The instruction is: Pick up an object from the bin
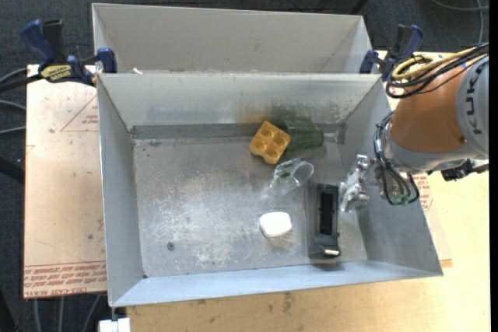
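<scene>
Handling of the black flat bar [326, 220], which lies near the front right corner of the bin [194, 190], looks easy: it seems stiff and rather light, perhaps a little smooth, and I would take it across its narrow width, at the middle. Gripper [352, 189] hangs just beside the bar, on its right side; whether it is spread or pressed together I cannot tell, and I see no thing in its grasp

Cover: rounded orange shell [428, 117] just behind the end effector [352, 186]
Casing: pale grey, with black letters "KU" [476, 109]
Cables: yellow and black bundle [412, 68] over the shell
Wires: thin green and dark loops [398, 190] beside the end effector
End effector: small, silvery metal
</scene>
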### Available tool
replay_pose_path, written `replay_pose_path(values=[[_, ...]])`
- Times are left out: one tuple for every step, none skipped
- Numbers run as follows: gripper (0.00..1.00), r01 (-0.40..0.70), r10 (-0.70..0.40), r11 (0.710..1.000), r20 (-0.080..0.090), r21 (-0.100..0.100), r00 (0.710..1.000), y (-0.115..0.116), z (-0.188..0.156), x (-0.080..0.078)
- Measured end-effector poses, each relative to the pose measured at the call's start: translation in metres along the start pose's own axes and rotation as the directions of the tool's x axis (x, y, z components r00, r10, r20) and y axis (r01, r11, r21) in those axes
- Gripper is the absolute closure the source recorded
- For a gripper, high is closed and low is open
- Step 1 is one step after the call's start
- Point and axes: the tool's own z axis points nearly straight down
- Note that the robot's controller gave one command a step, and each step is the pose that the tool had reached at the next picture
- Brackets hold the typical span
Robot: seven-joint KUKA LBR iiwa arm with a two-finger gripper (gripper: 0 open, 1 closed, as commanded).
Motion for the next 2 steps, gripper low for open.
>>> replay_pose_path(values=[[1.0, 0.0, 0.0, 1.0, 0.0, 0.0, 1.0, 0.0002, -0.0102, -0.0003], [1.0, 0.0, 0.0, 1.0, -0.005, 0.0, 1.0, 0.0003, -0.0186, 0.0005]])
